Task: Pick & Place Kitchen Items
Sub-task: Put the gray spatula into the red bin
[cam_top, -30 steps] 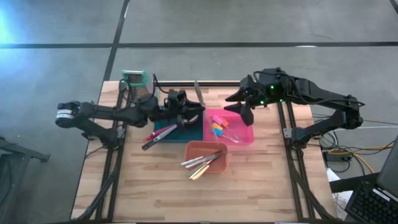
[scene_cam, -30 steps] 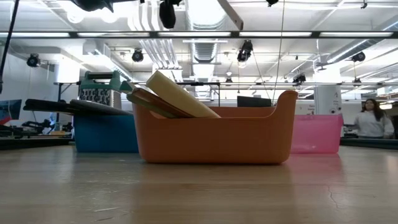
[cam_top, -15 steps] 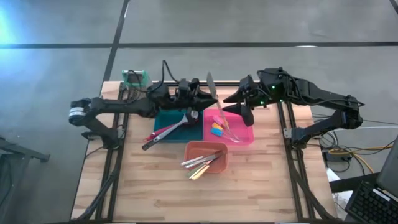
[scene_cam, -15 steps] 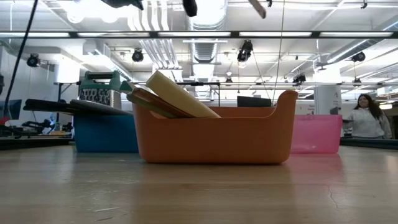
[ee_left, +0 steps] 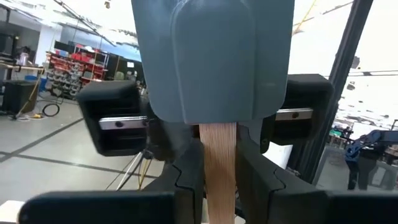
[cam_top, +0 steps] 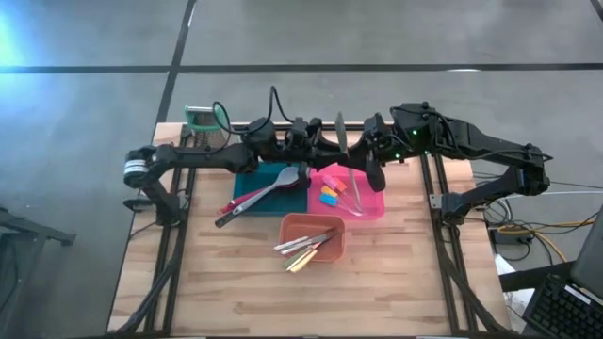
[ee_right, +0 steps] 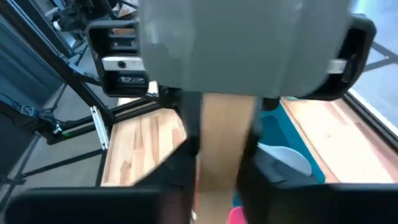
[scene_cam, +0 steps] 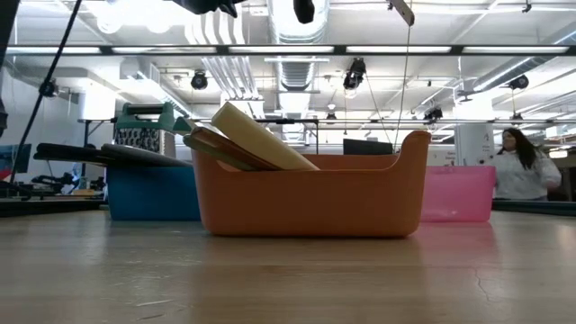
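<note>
Above the pink tray (cam_top: 372, 204) near the tabletop's far edge, your left gripper (cam_top: 327, 141) has carried its grey spatula (ee_left: 211, 59) across from the blue tray (cam_top: 254, 179) (handover likely); both grippers, including right (cam_top: 363, 151), clamp its wooden handle (ee_right: 225, 140).

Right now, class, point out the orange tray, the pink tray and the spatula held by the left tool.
orange tray (scene_cam: 310, 202), low view, on its front wall.
pink tray (cam_top: 374, 204), high view, on its right rim.
spatula (ee_left: 219, 162), left wrist view, on its wooden handle below the grey head.
</note>
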`<action>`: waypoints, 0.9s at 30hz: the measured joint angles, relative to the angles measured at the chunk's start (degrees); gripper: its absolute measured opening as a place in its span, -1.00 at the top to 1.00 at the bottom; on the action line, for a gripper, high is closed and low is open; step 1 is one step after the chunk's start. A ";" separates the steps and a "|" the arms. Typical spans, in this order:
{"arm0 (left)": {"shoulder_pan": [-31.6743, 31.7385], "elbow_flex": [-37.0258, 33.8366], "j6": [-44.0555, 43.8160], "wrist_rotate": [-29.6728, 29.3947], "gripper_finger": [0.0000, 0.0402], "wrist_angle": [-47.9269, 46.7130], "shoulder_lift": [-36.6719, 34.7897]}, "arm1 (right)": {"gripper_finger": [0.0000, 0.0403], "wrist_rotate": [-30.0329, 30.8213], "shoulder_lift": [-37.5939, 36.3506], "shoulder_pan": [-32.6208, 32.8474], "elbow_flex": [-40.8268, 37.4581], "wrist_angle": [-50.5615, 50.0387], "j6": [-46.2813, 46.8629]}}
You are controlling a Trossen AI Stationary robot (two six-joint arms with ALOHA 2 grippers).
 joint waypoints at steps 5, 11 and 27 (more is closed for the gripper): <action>0.26 -0.15 0.14 0.08 0.66 -0.11 -0.20 | 0.71 0.14 -0.02 -0.04 0.00 -0.04 -1.99; 0.24 -0.11 -1.71 -0.01 0.65 -0.56 -0.29 | 0.71 0.05 -0.02 -0.04 0.00 -0.13 -2.18; 2.49 0.85 -4.74 -11.76 -0.68 -52.78 -14.47 | 0.71 3.04 -0.99 -1.89 3.54 -24.72 -3.14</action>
